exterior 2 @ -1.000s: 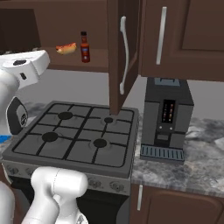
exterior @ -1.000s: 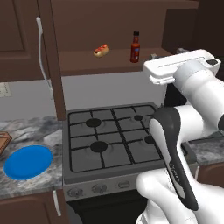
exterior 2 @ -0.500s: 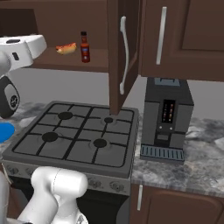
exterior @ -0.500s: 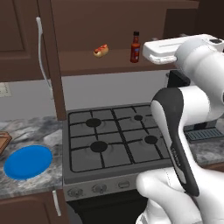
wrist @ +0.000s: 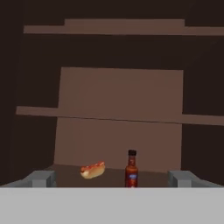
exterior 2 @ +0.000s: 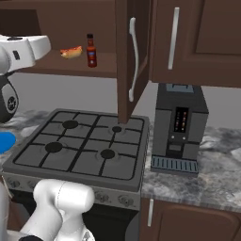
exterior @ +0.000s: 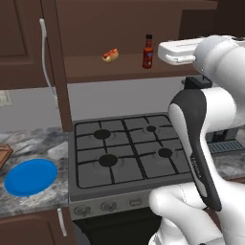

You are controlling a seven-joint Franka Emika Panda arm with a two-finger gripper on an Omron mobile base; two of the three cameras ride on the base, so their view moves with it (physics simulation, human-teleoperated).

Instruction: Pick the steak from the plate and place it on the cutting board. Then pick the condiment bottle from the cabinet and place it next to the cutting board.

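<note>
The condiment bottle, dark red with a black cap, stands upright on the inner shelf of the open cabinet. My gripper is open, its fingertips wide apart, level with the shelf and still short of the bottle. The white hand hovers just right of the bottle in the left base view. On the counter at the left lies the blue plate, bare on top. A corner of the cutting board shows at the left edge. The steak is out of view.
A hot dog in a bun lies on the shelf left of the bottle. The open cabinet door hangs over the gas stove. A dark coffee machine stands on the counter to the right.
The hand has risen to shelf height, closer to the bottle. The gripper has stayed open. Bottle and hot dog have not moved.
</note>
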